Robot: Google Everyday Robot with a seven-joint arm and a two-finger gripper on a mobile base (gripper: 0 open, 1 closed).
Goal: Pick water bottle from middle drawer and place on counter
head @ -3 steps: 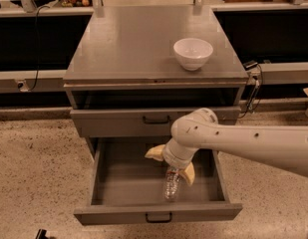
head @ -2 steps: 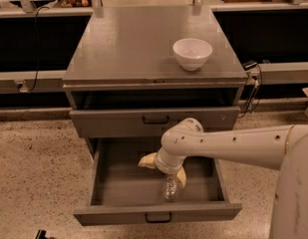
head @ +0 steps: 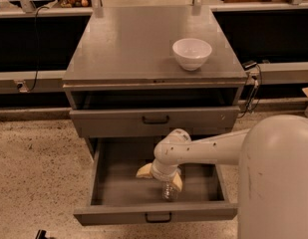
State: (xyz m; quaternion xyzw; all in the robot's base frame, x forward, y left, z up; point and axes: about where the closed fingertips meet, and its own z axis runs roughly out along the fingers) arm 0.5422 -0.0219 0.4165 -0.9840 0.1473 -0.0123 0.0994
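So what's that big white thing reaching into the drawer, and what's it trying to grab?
That white thing is a robot's arm. The one picture looks down at a grey cabinet from the front. At the arm's end is its tool, with two tan fingers spread open. It is down inside the open middle drawer, right over a small clear water bottle. It doesn't look like it's gripping the bottle yet. Up on the counter sits a white bowl.
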